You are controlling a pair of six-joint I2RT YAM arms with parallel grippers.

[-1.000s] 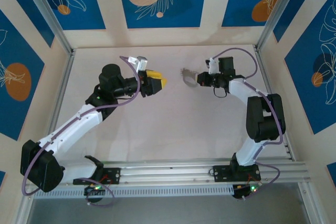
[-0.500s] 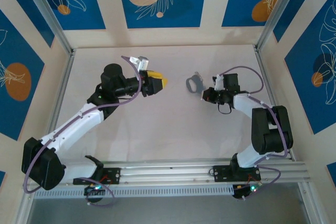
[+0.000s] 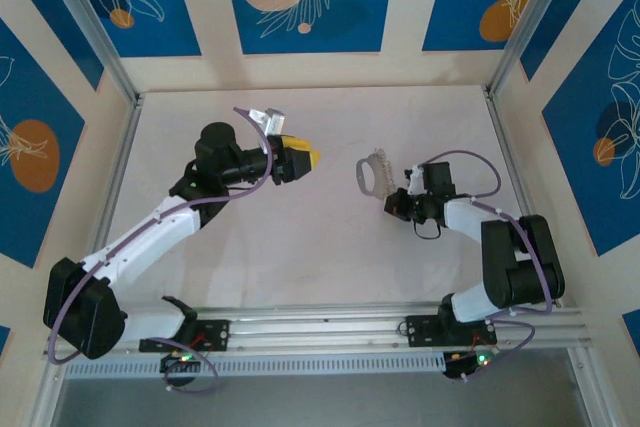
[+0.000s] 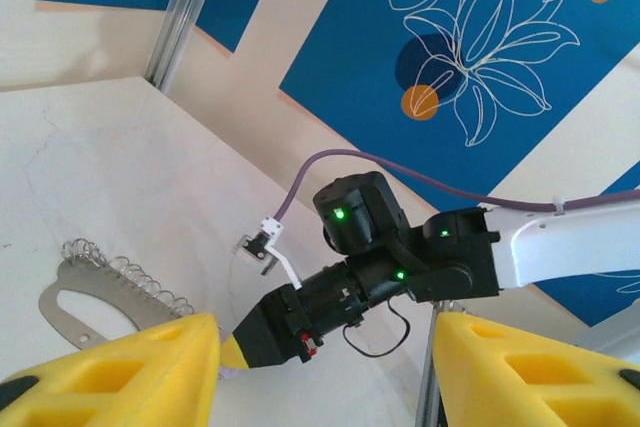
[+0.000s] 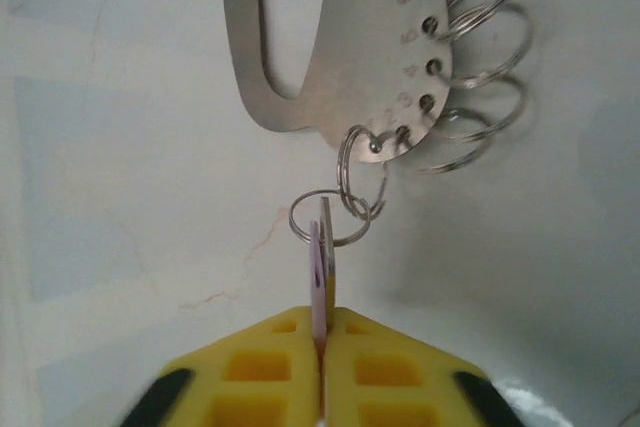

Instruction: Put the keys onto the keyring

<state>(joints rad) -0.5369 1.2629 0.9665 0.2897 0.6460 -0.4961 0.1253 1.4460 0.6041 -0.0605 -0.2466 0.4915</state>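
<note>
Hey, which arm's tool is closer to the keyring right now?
Right. The right tool is just beside the keyring, pinching the key linked to it by small rings. The left tool hangs open farther off to the keyring's left.

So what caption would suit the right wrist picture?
Yellow gripper pinches a lilac key linked by small rings to the metal keyring.

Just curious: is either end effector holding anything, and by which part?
The right end effector pinches the key by its lilac head; the left end effector holds nothing.
</note>
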